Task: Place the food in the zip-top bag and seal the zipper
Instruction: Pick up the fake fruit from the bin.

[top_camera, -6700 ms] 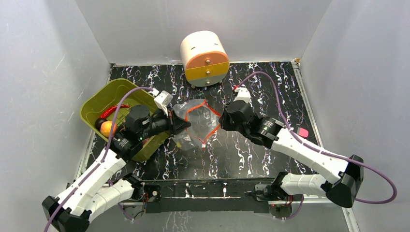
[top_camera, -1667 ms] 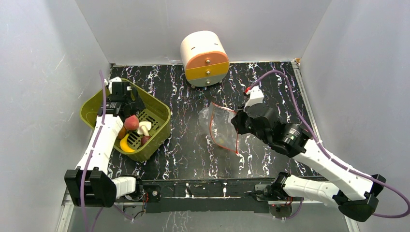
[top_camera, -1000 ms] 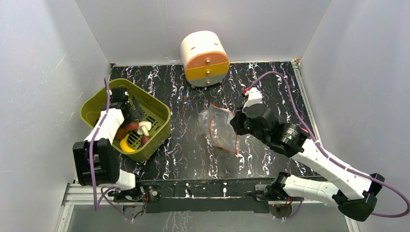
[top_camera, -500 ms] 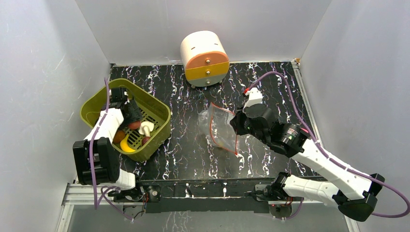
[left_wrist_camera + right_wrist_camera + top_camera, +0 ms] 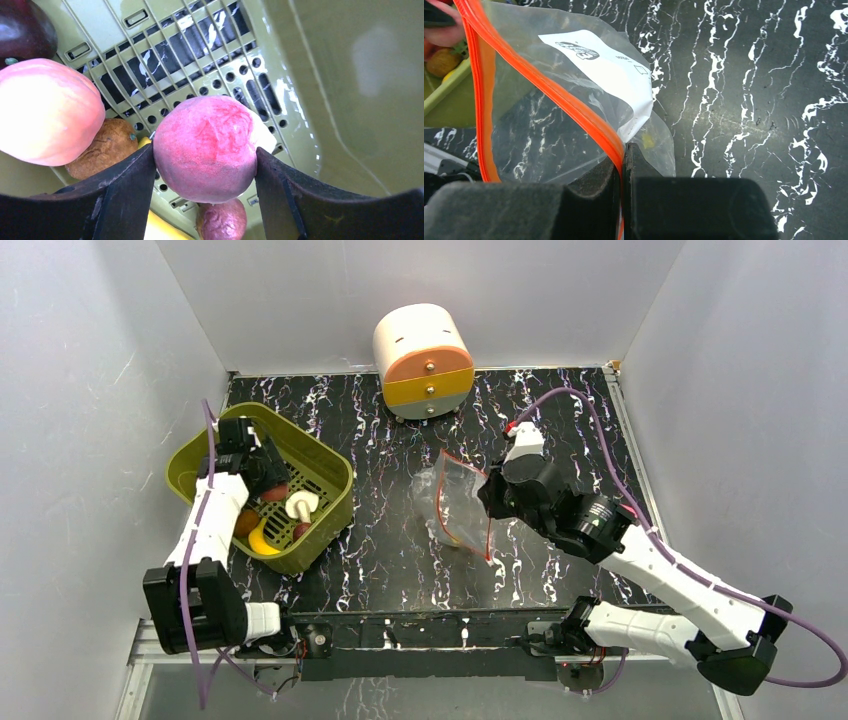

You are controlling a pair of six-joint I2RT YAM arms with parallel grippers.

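In the olive-green basket (image 5: 195,450) near the table's (image 5: 560,410) left edge, the left end effector (image 5: 204,160) clamps a pink-red fruit (image 5: 207,140) between its fingers, with a paler fruit (image 5: 45,110) just beside it. Mid-table, the right end effector (image 5: 622,162) is pinched tight on the zipper (image 5: 574,107) — the zip-top bag (image 5: 452,502) hangs from it, mouth open.

basket (image 5: 325,530) left; bag (image 5: 458,506) right; drawers (image 5: 423,360) behind
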